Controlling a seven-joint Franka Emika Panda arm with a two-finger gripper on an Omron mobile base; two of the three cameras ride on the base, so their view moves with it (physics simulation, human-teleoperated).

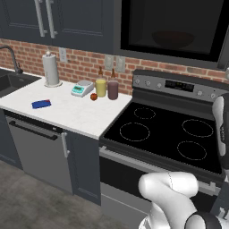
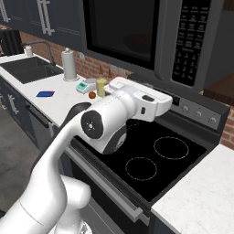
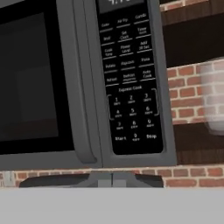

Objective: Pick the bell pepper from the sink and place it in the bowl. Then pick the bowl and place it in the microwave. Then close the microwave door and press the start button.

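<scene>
The sink [image 2: 27, 68] is sitting far left along the counter [image 1: 76, 112]; the bowl [image 1: 172, 39] is showing dimly behind the shut microwave door [image 3: 30, 78]; jaws closed and empty, the arm is facing the stiff Start button [image 3: 120, 138], likely needing only a fingertip press.

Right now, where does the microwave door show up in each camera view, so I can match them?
Left base view: microwave door shut, top right, above the stove.
Right base view: top centre, dark window left of the keypad.
Hand view: left half, keypad beside it.
Shared landmark: the brick wall below the microwave.
</scene>
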